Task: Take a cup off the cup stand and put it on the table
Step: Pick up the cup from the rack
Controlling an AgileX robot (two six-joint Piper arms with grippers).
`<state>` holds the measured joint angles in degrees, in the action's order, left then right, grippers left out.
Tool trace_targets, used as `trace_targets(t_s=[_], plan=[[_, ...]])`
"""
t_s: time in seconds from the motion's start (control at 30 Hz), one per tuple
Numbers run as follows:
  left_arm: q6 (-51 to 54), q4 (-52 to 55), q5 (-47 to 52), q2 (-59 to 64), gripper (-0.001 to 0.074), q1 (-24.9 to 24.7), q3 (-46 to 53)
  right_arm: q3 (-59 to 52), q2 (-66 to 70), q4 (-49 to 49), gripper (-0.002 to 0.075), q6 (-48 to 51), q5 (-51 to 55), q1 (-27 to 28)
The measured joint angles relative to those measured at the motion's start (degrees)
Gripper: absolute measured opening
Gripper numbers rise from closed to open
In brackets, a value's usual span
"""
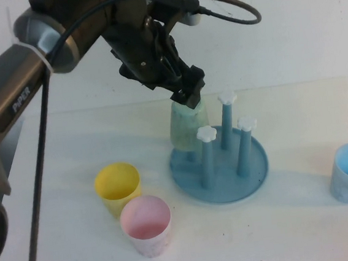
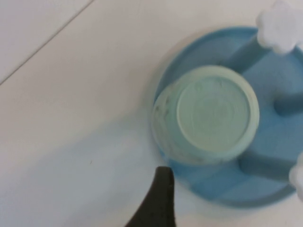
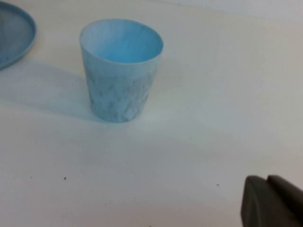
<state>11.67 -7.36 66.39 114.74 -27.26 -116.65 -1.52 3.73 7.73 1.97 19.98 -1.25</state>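
The left tool [image 1: 187, 96] hangs directly over the inverted cup [image 1: 186, 127], which sits on the cup stand [image 1: 255, 171] at its 10 o'clock edge on the table [image 1: 294, 230], its jaws open but their exact spread unclear, while the closed right tool [image 3: 272, 202] rests near the light blue cup [image 3: 121, 68].

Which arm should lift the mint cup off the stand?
Left. Its tool hangs right over the upturned mint cup on the cup stand. The right tool sits off by the light blue cup, away from the stand.
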Motion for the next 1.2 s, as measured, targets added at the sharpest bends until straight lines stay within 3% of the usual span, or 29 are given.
trace_targets(t_s=[0.47, 1.2], plan=[[-0.22, -3.67, -9.28, 6.76, 0.0688, -0.34, -0.54, 0.00, 0.00, 0.00, -0.0003, 0.00, 0.00, 0.00], [-0.88, -0.39, -8.09, 11.06, 0.0687, -0.46, -0.54, 0.00, 0.00, 0.00, -0.0003, 0.00, 0.00, 0.00]])
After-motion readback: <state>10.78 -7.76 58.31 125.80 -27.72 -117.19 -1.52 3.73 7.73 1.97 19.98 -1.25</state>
